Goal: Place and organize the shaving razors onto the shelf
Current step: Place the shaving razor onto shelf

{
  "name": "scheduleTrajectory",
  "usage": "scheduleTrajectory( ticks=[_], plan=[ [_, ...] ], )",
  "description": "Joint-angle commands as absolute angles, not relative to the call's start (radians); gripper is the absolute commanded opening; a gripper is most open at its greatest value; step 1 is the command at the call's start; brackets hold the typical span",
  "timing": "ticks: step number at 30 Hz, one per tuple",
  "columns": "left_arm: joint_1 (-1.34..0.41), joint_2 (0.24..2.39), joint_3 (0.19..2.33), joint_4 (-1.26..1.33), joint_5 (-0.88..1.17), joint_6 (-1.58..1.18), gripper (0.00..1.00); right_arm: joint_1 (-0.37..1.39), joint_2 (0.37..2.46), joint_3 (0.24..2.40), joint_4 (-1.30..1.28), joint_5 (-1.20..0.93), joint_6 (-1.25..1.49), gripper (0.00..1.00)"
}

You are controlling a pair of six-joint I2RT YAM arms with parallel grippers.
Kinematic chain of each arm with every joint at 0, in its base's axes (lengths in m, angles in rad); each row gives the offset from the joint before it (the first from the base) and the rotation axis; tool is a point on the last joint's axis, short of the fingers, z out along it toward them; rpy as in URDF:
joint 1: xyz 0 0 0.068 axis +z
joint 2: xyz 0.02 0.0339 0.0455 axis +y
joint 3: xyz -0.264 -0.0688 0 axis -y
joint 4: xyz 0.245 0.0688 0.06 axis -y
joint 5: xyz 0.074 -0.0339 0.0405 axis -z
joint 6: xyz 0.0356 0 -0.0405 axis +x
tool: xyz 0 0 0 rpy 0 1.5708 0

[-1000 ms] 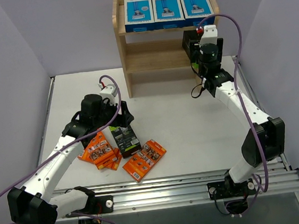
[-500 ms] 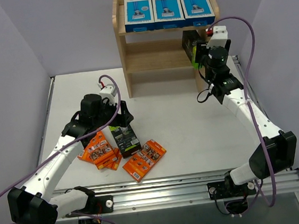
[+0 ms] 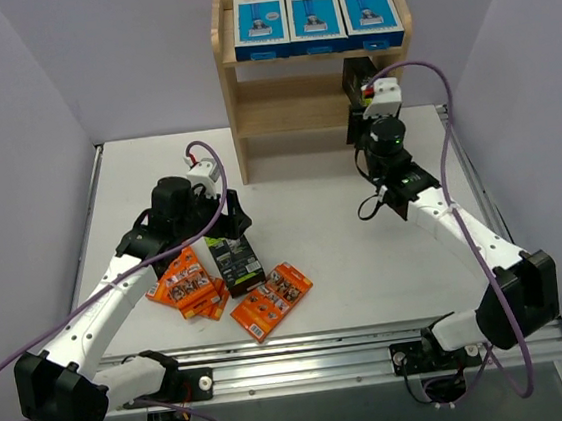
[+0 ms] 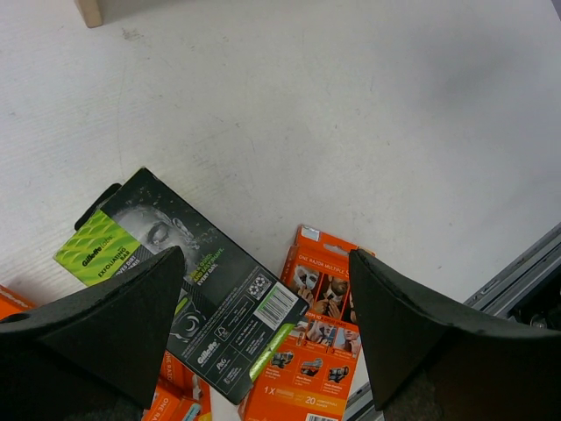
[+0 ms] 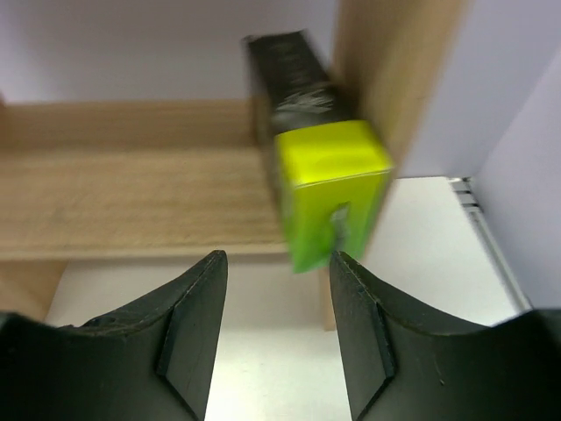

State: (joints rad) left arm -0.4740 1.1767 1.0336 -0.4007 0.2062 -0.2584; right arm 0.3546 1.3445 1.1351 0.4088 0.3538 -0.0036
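currently on the shelf (image 3: 233,85): three blue-and-white boxes (image 3: 314,14) in a row on top; shelved black-and-lime box (image 5: 317,149) at the middle tier's right end.
shelf spot: far edge of the table (image 3: 346,254).
loose black-and-lime box (image 4: 188,281): flat toward the near edge, left of centre, among orange packs (image 4: 316,351).
left gripper (image 4: 267,289): i see it wide open over that pile.
right gripper (image 5: 276,263): fingers parted, empty, facing the shelved box.

top: high, near edge, sees whole table (image 3: 345,249) | left wrist: close, down on packs (image 4: 320,351) | right wrist: close, facing shelf (image 5: 131,202)
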Motion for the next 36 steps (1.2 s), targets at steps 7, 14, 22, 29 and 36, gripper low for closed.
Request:
scheduleTrajectory(
  ticks=[7, 14, 22, 29, 36],
  plan=[
    [-0.468, 1.167, 1.057, -0.356, 0.215, -0.256, 0.85, 0.538, 1.589, 1.198, 0.592, 0.500, -0.233, 0.47],
    [-0.468, 1.172, 1.055, -0.354, 0.203, -0.252, 0.85, 0.560, 1.798, 1.359, 0.638, 0.587, -0.428, 0.49],
    [-0.466, 1.170, 1.058, -0.354, 0.199, -0.245, 0.85, 0.563, 1.867, 1.430, 0.682, 0.597, -0.532, 0.53],
    [-0.466, 1.175, 1.060, -0.354, 0.206, -0.244, 0.85, 0.569, 1.847, 1.388, 0.767, 0.545, -0.696, 0.62],
    [-0.466, 1.177, 1.060, -0.356, 0.199, -0.241, 0.85, 0.549, 1.868, 1.393, 0.792, 0.446, -0.893, 0.69]
  ],
)
